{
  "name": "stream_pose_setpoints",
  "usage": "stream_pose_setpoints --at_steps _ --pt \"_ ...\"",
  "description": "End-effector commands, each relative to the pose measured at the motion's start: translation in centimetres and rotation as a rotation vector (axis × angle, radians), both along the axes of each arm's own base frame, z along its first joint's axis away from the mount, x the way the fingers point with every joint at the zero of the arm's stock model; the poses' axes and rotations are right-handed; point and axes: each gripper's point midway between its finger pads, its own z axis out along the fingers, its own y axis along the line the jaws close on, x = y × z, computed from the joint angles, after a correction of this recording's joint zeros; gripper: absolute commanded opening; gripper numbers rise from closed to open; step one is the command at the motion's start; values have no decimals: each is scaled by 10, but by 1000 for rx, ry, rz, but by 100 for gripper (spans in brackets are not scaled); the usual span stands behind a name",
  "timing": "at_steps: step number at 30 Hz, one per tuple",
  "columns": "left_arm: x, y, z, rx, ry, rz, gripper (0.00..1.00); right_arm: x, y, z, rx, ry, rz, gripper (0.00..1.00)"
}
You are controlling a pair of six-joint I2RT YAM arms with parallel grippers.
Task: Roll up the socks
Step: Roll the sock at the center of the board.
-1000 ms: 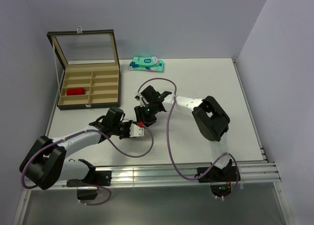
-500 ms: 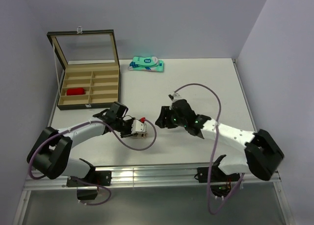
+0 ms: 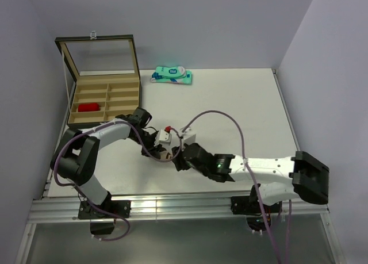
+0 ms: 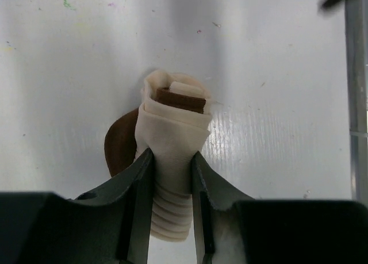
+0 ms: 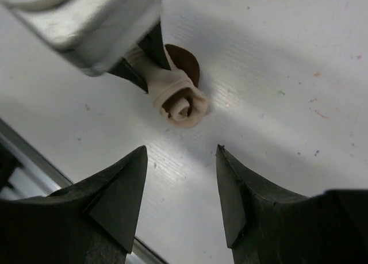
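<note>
From above, I see my left claw [image 3: 165,142] and right claw [image 3: 179,159] close together near the worktop's [image 3: 241,114] front edge. The red sock [image 3: 87,107] lies in a compartment of the open box [image 3: 103,123]. Left wrist: the claw pinches the rolled beige sock [image 4: 172,123], which rests on the worktop. Right wrist: that claw stands spread, just short of the roll.
</note>
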Motion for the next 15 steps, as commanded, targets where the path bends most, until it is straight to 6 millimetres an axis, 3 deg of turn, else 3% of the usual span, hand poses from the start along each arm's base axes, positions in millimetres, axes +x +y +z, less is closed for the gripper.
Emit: stream_pose_setpoints --at_steps 1,7,15 --pt "-53 35 -27 175 263 -24 1 6 20 14 -128 -163 8 60" --pt "-55 40 -29 197 358 -40 1 2 49 3 -232 -237 101 65" --pt "-56 44 -32 219 429 -54 0 0 70 -14 -306 -246 220 67"
